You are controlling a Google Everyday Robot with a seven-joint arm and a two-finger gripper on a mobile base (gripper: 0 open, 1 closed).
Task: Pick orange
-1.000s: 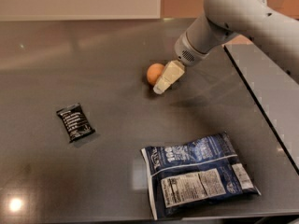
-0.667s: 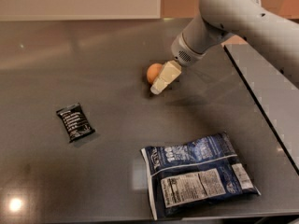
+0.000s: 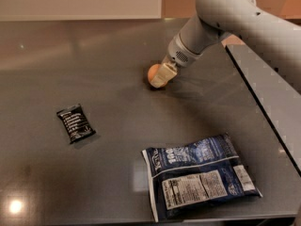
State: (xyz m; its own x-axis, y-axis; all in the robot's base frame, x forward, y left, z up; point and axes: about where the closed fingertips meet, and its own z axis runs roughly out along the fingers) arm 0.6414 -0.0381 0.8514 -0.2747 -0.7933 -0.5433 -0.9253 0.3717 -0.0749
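Dark grey tabletop (image 3: 113,126); orange (image 3: 152,71) seen toward far side, half hidden behind gripper (image 3: 161,76) set right against it. Claw open or closed: cannot be told. Grasp step judged in hand. Next: firm hold needed, then clean lift.

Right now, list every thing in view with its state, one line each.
orange: sitting on the table, its right side hidden by the gripper.
gripper: lowered at the orange, not lifting it.
blue snack bag: lying flat near the front edge, printed label facing up.
black packet: lying flat on the left, apart from everything else.
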